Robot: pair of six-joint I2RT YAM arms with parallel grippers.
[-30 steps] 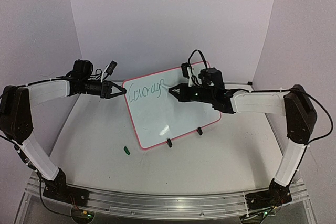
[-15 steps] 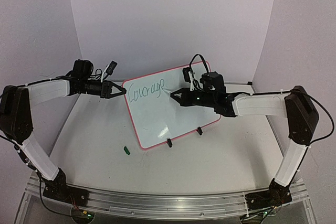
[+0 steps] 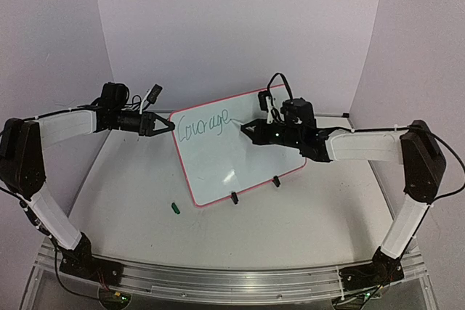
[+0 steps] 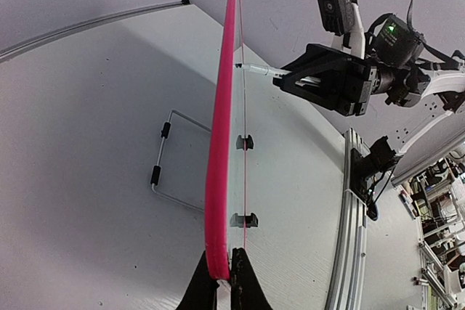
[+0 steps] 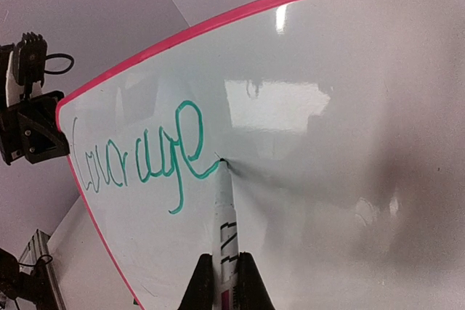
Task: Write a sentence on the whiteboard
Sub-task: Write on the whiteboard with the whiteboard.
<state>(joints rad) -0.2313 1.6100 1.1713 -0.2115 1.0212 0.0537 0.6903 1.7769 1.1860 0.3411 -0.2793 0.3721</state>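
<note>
- Whiteboard: stands tilted on its 2 black clip feet, between the 2 grippers. Its pink frame runs into the left jaws, and its writing face lies just ahead of the right jaws. It is probably propped this way so that the face meets the pen squarely.
- Right gripper: jaws closed on the barrel of a marker. The marker projects forward from them, so the tip reaches the board while the fingers stay clear of it. Compared with 1 second ago, this gripper has shifted along the board, away from the left gripper.
- Left gripper: jaws clamped on the frame's edge, probably bracing the board against the pen's push. Its position matches both earlier frames.
- Sentence: only 1 green cursive word, "Courage", is written so far. It lies left of the marker tip, which touches the tail of the last "e". 1 second ago the tip stood over the word's end.
- Small green piece: perhaps the marker's cap. It lies on the table, well apart from both jaws, and has not moved.
</note>
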